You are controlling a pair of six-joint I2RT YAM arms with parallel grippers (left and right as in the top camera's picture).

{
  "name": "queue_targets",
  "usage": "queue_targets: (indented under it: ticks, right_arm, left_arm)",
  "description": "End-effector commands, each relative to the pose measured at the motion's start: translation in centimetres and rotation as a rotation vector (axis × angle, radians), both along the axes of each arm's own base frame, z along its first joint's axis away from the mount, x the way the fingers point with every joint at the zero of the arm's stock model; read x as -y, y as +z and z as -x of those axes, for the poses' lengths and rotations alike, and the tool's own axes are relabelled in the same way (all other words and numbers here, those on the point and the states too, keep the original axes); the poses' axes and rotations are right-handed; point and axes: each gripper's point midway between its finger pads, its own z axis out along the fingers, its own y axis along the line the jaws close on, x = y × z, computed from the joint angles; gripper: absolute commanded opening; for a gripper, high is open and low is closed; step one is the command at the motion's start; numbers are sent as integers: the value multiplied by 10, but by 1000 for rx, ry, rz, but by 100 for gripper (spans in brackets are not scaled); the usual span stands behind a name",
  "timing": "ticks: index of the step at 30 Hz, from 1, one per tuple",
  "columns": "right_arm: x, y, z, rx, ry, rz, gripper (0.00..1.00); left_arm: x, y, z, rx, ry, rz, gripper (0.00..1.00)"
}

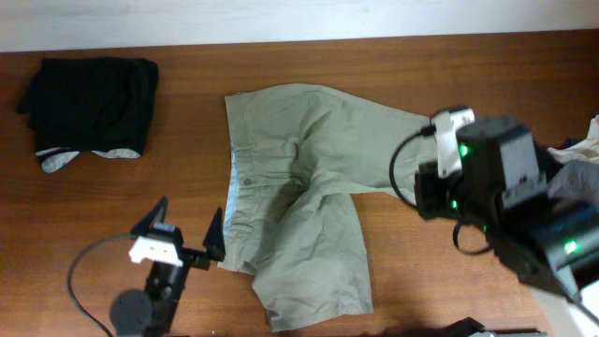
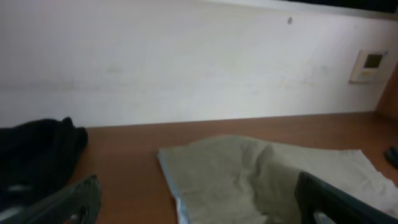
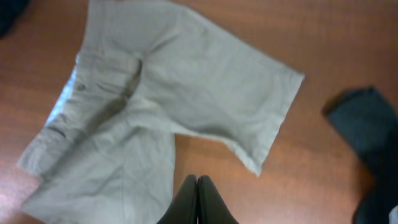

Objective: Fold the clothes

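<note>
Shorts of pale khaki-olive cloth lie spread flat in the middle of the brown wooden table. In the overhead view the waistband with the button is turned to the left. One leg reaches to the upper right and the other leg reaches down to the near edge.

The left arm stands at the near left part of the table. The jaws of the left arm are spread wide and hold nothing. Both tips are in the air, well above the table.

The right arm is over the right part of the table. In the right wrist view the jaws of the right arm are pressed together and empty. They point at bare wood in the angle between the two legs.

A black garment lies crumpled at the far left corner, well apart from the shorts. A bit of grey-white cloth shows at its lower edge. A dark garment lies to the right of the shorts. A white wall stands behind the table.
</note>
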Motion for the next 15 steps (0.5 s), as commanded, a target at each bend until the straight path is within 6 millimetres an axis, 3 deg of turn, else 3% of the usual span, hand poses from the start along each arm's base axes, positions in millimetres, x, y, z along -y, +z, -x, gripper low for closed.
queue_targets:
  ticks: [1,7,8,9,10,15]
  right_arm:
    - [12,-29,8,-46,-123,-31,4]
    - [27,-21,9,6,-241,-48,4]
    - [30,-18,10,24,-256,-49,4]
    - [34,-14,12,43,-264,-48,4]
    - [34,-12,13,49,-266,-49,4]
    - [37,-7,19,69,-265,-59,4]
  left_arm:
    - [2,53,-21,-46,-17,-91,99]
    - [5,82,-98,-378,-40,-140,99]
    - [6,84,-114,-426,-33,-180,99]
    - [14,86,-143,-459,-62,-239,99]
    - [16,87,-154,-463,-69,-236,99]
    - [52,55,-205,-486,-268,-180,99]
